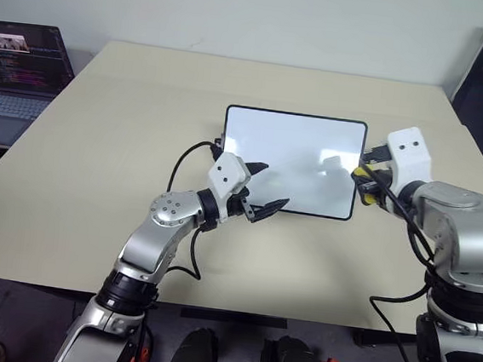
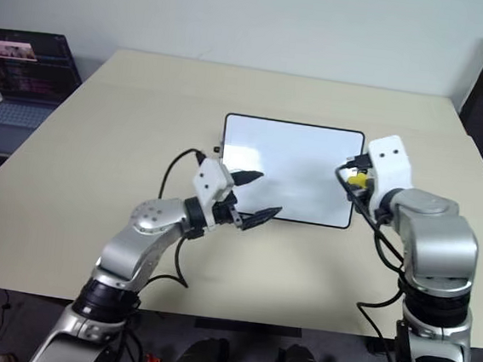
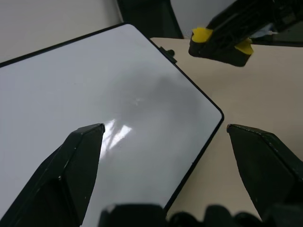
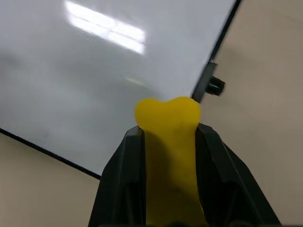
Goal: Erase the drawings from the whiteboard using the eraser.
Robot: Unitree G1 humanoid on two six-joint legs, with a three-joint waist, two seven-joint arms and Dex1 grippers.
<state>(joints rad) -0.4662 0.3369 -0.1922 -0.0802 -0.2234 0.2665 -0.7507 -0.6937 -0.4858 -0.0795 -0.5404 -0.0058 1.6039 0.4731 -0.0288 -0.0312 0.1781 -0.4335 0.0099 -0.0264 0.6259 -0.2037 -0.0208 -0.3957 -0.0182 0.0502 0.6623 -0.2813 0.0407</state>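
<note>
The small glossy white whiteboard (image 1: pixel 293 160) with thin black frame lies flat mid-table, its surface bare. The right gripper (image 4: pixel 168 142) pinches the yellow oblong eraser (image 4: pixel 169 156), raised just beside the board's right edge. The left gripper (image 1: pixel 262 187) hovers at the board's near-left corner, fingers spread wide, holding nothing.

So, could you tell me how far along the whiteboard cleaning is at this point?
The wiping looks done: the whiteboard shows plain white with no red marks visible in any view. The right gripper is shut on the yellow eraser, held over the board's right edge. The left gripper is open over its lower left corner. Setting the eraser down seems to be what's left.
</note>
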